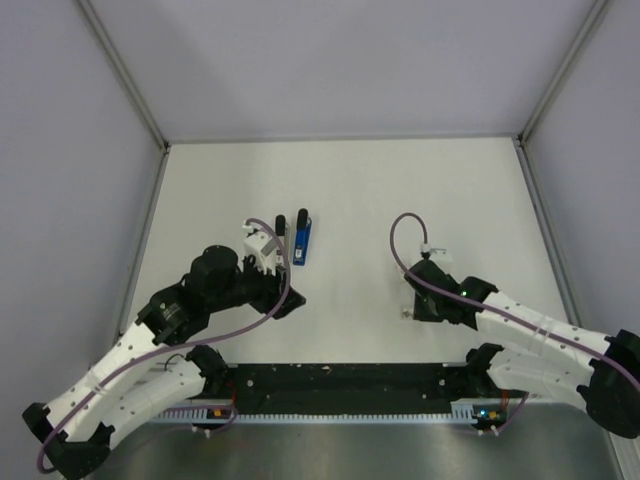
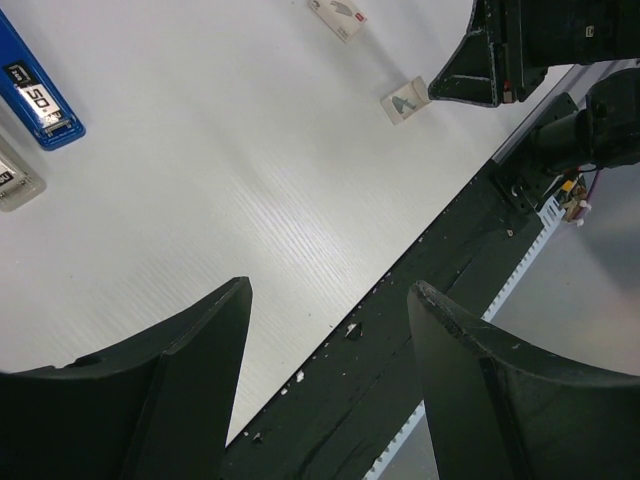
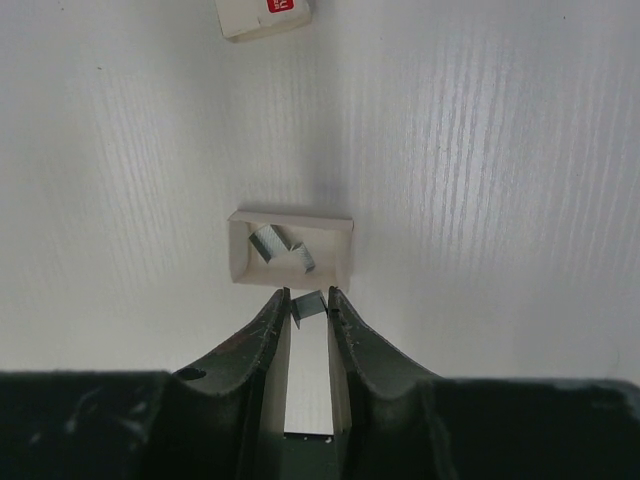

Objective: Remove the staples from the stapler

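Observation:
The bright-blue stapler (image 1: pixel 302 243) lies left of the table's middle, beside a grey stapler (image 1: pixel 284 240). Both show at the top left of the left wrist view: the blue stapler (image 2: pixel 38 95) and the grey one. My left gripper (image 2: pixel 330 290) is open and empty, off to the stapler's near side over the table top. My right gripper (image 3: pixel 309 297) is shut on a short silvery strip of staples (image 3: pixel 311 304), held just at the near rim of a small cream paper tray (image 3: pixel 240 262) that holds two more staple pieces (image 3: pixel 268 242).
A small white box with a red label (image 3: pixel 262 15) lies beyond the tray; it also shows in the top view (image 1: pixel 440 258). The tray (image 1: pixel 405 311) sits right of centre. A black strip (image 1: pixel 340 382) runs along the table's front edge. Walls enclose the table.

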Available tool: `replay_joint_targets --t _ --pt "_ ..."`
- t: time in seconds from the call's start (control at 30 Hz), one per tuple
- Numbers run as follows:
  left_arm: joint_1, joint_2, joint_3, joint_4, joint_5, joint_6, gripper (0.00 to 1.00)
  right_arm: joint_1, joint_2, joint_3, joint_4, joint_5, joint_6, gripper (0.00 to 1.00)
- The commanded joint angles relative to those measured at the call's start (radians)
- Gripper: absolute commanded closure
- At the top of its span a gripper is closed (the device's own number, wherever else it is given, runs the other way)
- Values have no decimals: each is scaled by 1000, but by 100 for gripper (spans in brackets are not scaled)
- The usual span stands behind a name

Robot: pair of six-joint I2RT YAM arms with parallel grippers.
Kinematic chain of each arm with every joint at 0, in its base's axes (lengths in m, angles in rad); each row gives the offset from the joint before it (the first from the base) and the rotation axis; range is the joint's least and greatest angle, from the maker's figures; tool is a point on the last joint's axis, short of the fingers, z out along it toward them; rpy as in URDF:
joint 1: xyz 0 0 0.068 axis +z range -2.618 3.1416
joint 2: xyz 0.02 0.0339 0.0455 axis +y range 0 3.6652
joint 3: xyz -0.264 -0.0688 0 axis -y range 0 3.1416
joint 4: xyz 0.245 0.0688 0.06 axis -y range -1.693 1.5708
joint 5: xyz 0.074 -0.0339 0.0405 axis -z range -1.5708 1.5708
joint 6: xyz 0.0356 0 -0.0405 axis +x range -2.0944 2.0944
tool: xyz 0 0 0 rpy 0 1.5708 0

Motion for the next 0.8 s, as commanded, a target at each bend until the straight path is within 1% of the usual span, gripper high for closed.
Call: replay_joint_targets --t 0.0,0.4,0.57,0.77 --pt "-3 6 -6 68 15 22 30 -9 20 3 49 -7 21 80" --pt "-3 8 -13 68 12 31 30 -7 77 22 72 25 27 77" --pt "-3 9 -13 70 12 34 30 -9 94 31 75 52 32 73" --pt "-3 18 -11 70 15 39 30 -9 107 42 75 65 40 72"
